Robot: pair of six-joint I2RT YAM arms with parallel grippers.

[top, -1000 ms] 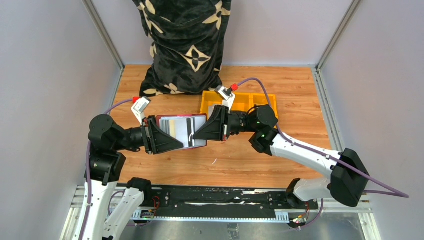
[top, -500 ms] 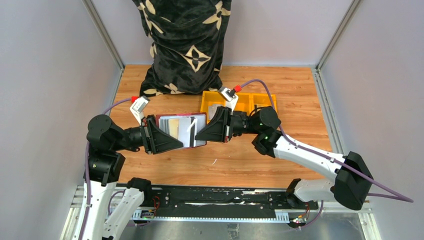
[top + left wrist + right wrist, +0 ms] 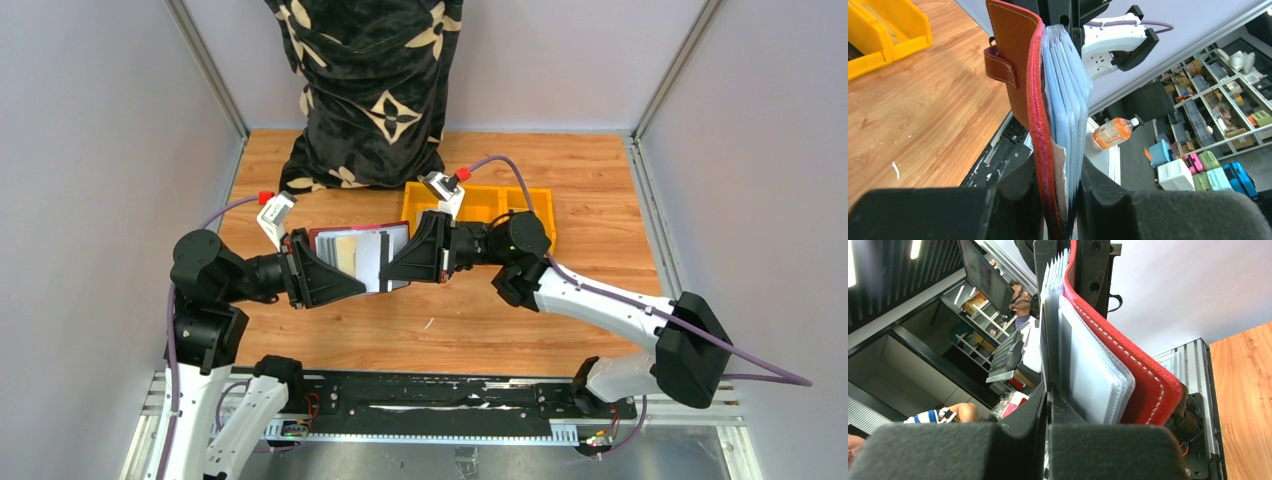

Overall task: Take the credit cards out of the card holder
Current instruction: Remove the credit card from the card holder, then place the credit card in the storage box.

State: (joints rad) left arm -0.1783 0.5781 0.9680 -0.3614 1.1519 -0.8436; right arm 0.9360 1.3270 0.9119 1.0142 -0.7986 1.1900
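With the card holder (image 3: 362,232) held above the table between both arms, one end clamped in the left gripper (image 3: 1060,200), and the right gripper (image 3: 1048,410) pinched flat on a thin leaf (image 3: 1052,335), card or only sleeve I cannot tell, a pull could tear plastic or drag the holder free, leaving the credit cards (image 3: 345,256) inside.

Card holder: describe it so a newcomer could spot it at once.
Above the wooden table, on the near side of the yellow bin, the card holder is gripped between the left claw and right claw. It is the only dark red leather-like folder, open on clear sleeves.
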